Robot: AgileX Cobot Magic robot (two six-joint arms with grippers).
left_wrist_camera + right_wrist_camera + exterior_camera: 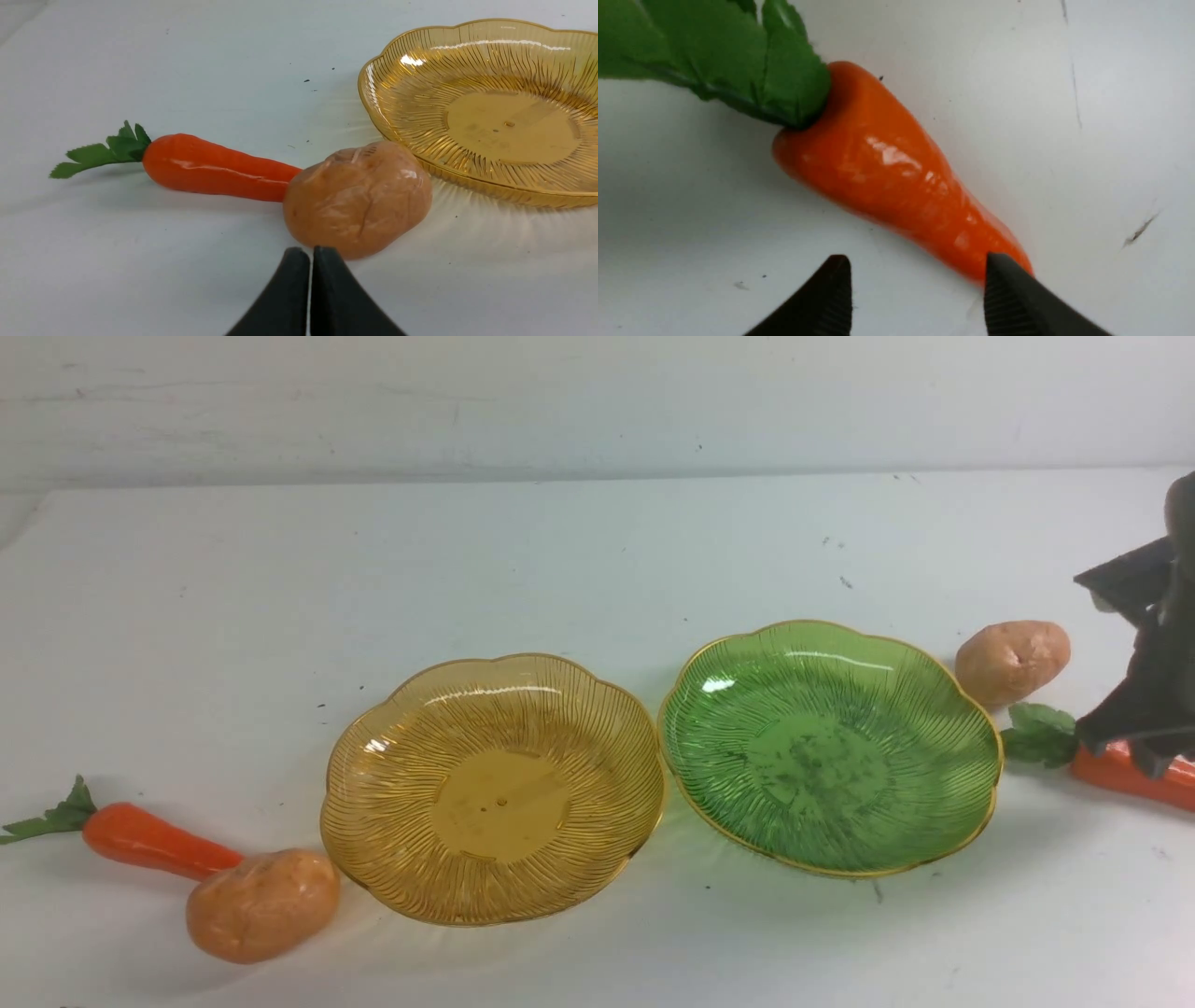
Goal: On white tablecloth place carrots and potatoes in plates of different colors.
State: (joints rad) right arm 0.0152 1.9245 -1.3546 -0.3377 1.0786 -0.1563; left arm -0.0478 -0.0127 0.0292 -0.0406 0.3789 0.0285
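Beneath spread right pincer [917,282], carrot [887,182] tip

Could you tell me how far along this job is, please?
Done: nothing; the yellow plate and green plate are empty. In hand: the right gripper, open, at the right carrot. Remaining: that carrot, the left carrot, left potato and right potato, all on the cloth.
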